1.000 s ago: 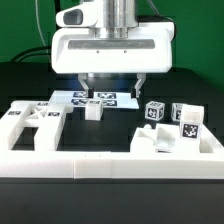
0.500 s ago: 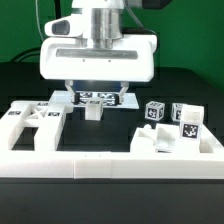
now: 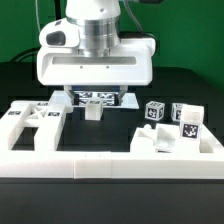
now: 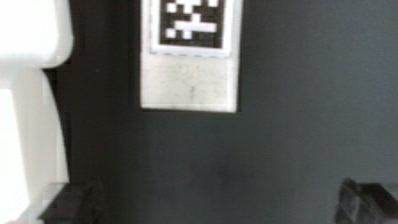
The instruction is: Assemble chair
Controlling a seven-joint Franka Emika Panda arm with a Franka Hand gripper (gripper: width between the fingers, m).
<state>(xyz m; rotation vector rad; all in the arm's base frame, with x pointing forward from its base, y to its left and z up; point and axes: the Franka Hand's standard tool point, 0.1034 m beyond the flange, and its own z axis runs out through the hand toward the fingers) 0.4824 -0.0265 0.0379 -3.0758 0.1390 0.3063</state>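
While gripper (image 3: 98, 97) hangs low over black table (image 3: 110, 126), fingers (image 3: 69, 97) stand wide apart, nothing held. Small block (image 3: 93, 111) sits near gripper, just in front of marker board (image 3: 105, 100). Slotted panel (image 3: 30, 122) lies at exterior view's left. Two leg cubes (image 3: 155, 110) stand at exterior view's right, another white piece (image 3: 160, 138) close by. Long white rail (image 3: 110, 162) lies in front.

A slotted panel (image 3: 28, 120) lies at the exterior view's left, leg cubes (image 3: 155, 110) at its right, a small block (image 3: 93, 112) between them.
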